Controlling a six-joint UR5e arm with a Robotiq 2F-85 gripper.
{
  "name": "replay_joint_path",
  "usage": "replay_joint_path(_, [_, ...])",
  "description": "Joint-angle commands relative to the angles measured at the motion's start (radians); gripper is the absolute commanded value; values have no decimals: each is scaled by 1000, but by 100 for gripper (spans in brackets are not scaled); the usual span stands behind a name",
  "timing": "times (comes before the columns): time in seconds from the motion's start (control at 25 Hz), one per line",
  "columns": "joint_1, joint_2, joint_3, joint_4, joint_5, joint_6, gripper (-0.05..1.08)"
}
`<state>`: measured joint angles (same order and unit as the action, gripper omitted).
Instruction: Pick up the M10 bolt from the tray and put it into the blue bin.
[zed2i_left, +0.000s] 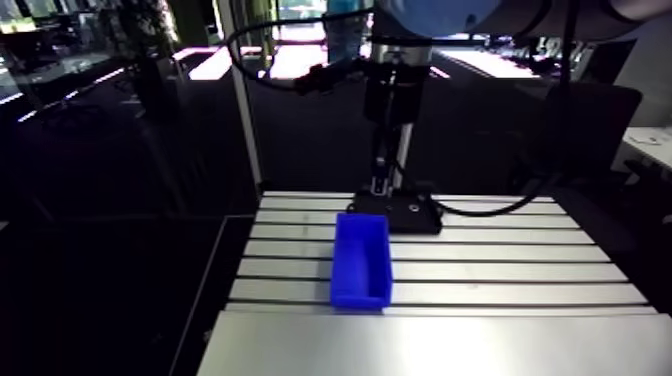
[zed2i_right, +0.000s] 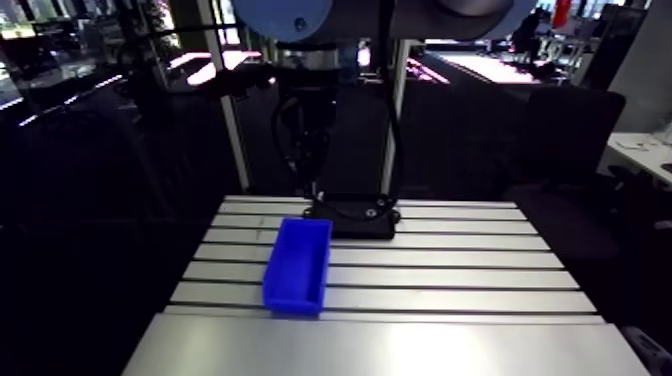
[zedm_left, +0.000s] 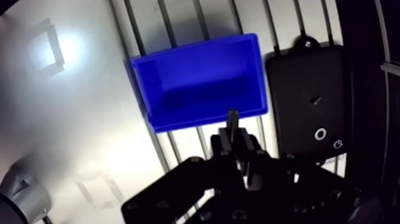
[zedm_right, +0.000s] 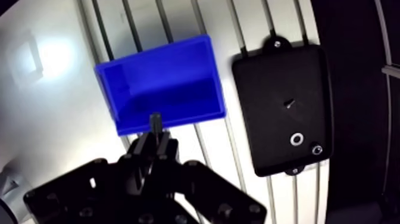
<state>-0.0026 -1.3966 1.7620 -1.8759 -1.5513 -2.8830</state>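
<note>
gripper (zedm_left: 234, 136) pinching M10 bolt (zedm_left: 233, 117), tip poking past fingertips | blue bin (zedm_left: 178, 122) near wall under bolt tip | black tray (zedm_left: 303, 101) just beside bin | slotted table (zedm_left: 77, 119) beneath

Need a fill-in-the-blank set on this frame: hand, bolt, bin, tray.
1. The hand is ____ on the bolt.
2. The bin is coloured ____.
3. The inside of the bin holds ____.
4. The black tray lies ____ the bin, a gap of table showing between them.

Missing words: shut; blue; nothing; beside
</note>
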Motion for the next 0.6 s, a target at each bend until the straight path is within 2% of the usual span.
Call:
replay_joint_path(0.04, [12, 8, 52, -62, -3, -14, 105])
replay_joint_path(0.6, [27, 72, 99, -138, -6, -13, 103])
